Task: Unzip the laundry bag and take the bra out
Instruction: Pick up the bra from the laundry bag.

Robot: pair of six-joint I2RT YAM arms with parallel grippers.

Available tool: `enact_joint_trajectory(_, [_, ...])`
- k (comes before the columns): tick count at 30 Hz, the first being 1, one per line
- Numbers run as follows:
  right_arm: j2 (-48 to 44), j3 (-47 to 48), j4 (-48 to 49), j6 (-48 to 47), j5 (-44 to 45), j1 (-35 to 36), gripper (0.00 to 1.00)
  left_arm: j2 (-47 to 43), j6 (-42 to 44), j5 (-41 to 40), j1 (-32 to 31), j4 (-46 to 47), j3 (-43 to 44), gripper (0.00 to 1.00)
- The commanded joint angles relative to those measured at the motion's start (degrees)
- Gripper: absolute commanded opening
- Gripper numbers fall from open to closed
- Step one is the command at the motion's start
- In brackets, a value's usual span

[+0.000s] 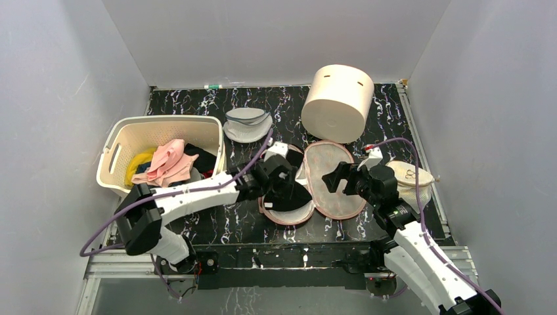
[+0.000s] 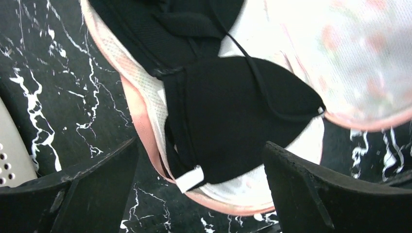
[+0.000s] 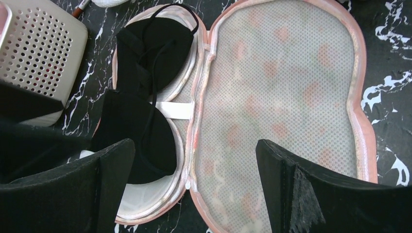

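The laundry bag (image 1: 336, 178) lies open flat at the table's centre, both peanut-shaped halves facing up, with a pink zipper rim and pale mesh lining (image 3: 282, 82). The black bra (image 1: 290, 197) lies in its left half, thin straps showing. My left gripper (image 1: 279, 178) hovers open just above the bra (image 2: 233, 111), its fingers apart on either side of the near cup and the bag's rim (image 2: 141, 111). My right gripper (image 1: 334, 178) is open and empty over the bag's right half; between its fingers (image 3: 194, 145) I see the hinge seam and the bra (image 3: 141, 121).
A cream perforated basket (image 1: 117, 149) with clothes stands at the left, close to my left arm. A round grey-white mesh bag (image 1: 247, 125) and a cream cylinder (image 1: 338, 102) lie behind the bag. A cream mesh pouch (image 1: 410, 177) sits at the right.
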Motion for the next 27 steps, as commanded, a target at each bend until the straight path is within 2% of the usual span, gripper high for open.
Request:
enact_joint_trajectory(1, [-0.27, 0.35, 7.4, -2.85, -0.46, -0.09, 0.96, 1.63, -7.53, 5.33, 8.73, -5.72, 3.22, 0.96])
enact_joint_trajectory(7, [-0.7, 0.22, 7.68, -3.26, -0.91, -0.09, 0.96, 1.2, -5.71, 9.31, 11.2, 2.04, 0.61, 0.98])
enact_joint_trajectory(9, [-0.97, 0.15, 7.64, -3.35, -1.01, -0.08, 0.96, 2.43, -4.29, 13.29, 13.1, 4.22, -0.15, 0.98])
enact_joint_trajectory(13, [-1.55, -0.04, 7.77, -3.44, -1.39, -0.09, 0.96, 4.73, -3.49, 14.72, 16.26, 2.79, 0.54, 0.98])
enact_joint_trajectory(17, [-1.59, -0.04, 7.77, -3.62, -2.34, -0.08, 0.96, 3.76, -2.13, 16.82, 16.92, 6.47, -0.86, 0.98])
enact_joint_trajectory(27, [-1.69, -0.14, 7.99, -3.66, -2.45, -0.15, 0.96, 5.05, -1.89, 15.84, 17.07, 6.35, -1.17, 0.73])
